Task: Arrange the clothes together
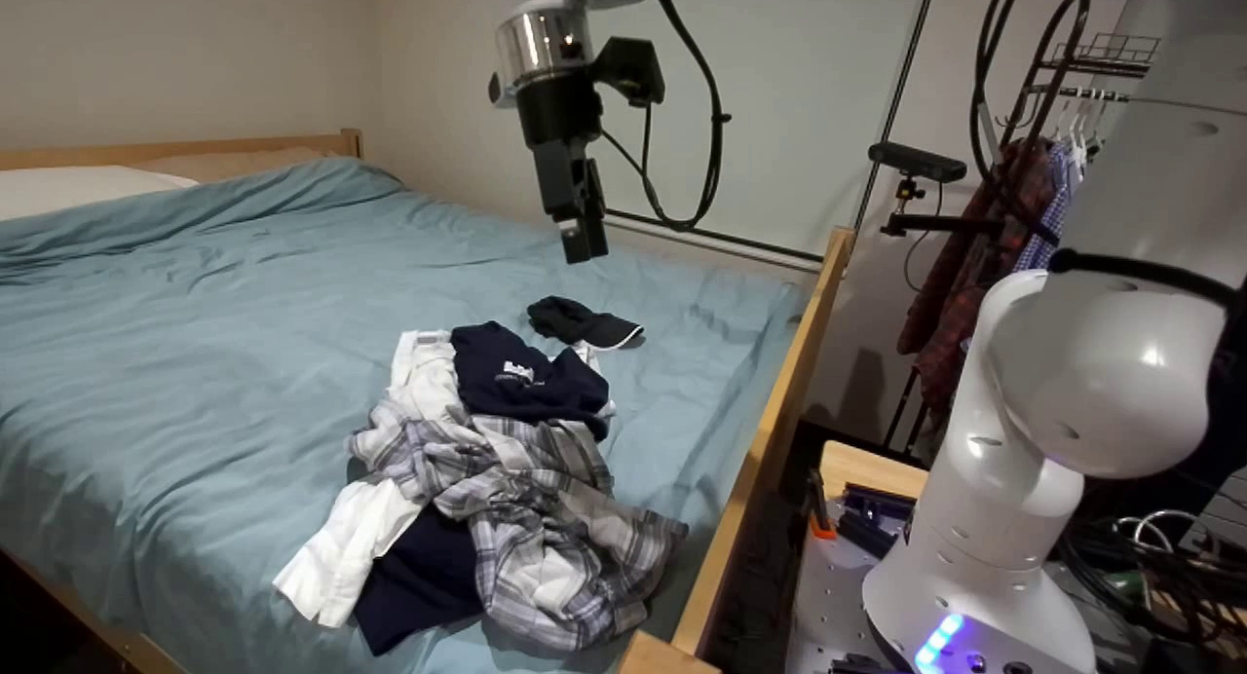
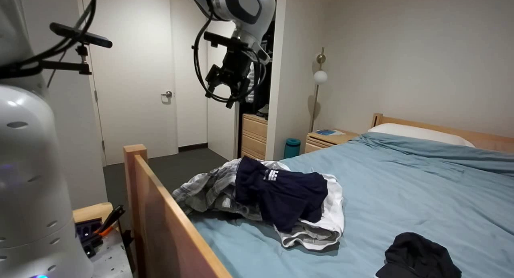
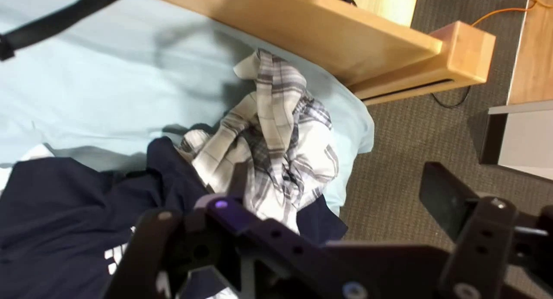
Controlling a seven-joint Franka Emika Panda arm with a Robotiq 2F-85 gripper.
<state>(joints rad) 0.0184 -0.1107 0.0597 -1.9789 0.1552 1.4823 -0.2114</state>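
The clothes form one loose heap on the bed. A navy garment point(image 1: 526, 377) with a white print lies on top, towards the cap. Beside it is the crumpled grey-and-white plaid shirt point(image 1: 546, 528), also visible in the wrist view as a twisted plaid shirt point(image 3: 276, 117). White cloth point(image 1: 351, 547) sticks out of the pile, and more navy cloth point(image 1: 424, 577) shows beneath the plaid. In an exterior view, a white garment point(image 2: 333, 213) lies under the navy one. My gripper point(image 2: 219, 98) hangs well above the bed, its jaws wide apart with nothing between them.
A black cap point(image 1: 585, 323) rests on the teal bedsheet point(image 1: 244, 333) close to the heap. The wooden bed rail point(image 1: 770, 440) runs between the bed and the robot's base. Dark red garments point(image 1: 974, 265) hang on a rack. Carpeted floor point(image 3: 389, 195) lies beyond the bed's corner.
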